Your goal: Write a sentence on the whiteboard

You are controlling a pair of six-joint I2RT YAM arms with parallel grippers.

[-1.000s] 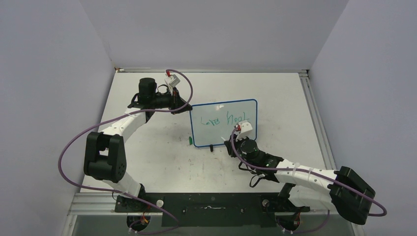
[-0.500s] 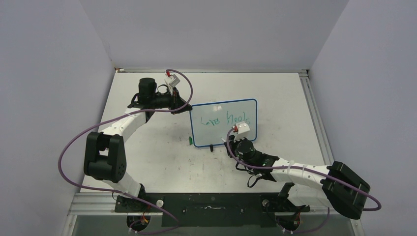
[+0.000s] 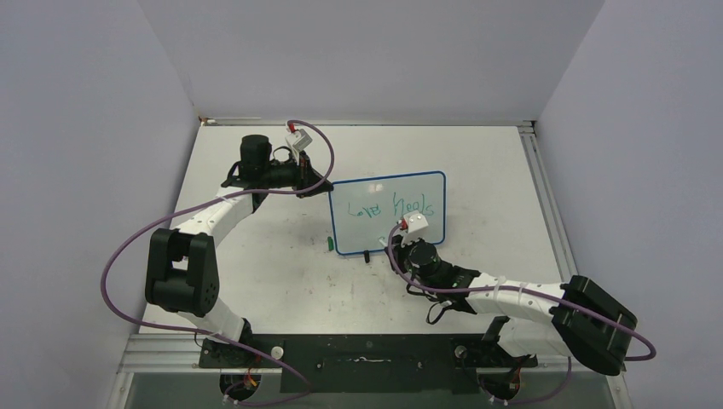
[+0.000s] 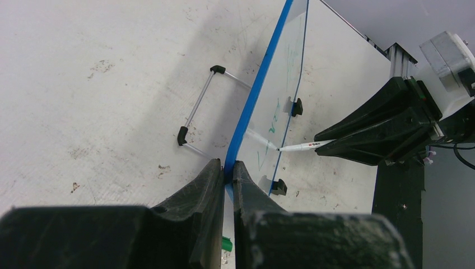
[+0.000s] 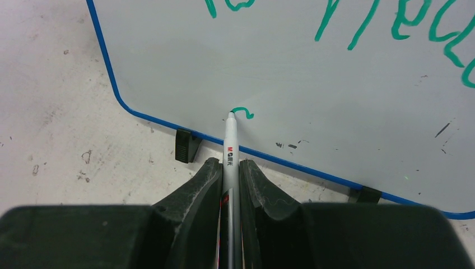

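The whiteboard stands tilted on black feet in the middle of the table, with green words on its upper line reading roughly "Love Heals". My left gripper is shut on the board's blue rim at its left edge. My right gripper is shut on a white marker. The marker's tip touches the board near its lower left, at the end of a short new green stroke. The board fills the right wrist view.
A small green cap lies on the table just left of the board's lower corner, and shows in the left wrist view. The board's wire stand rests on the table behind it. Grey walls enclose the table.
My right gripper has moved slightly left and down along the lower part of the board. A short green stroke has begun there. The left arm has not moved.
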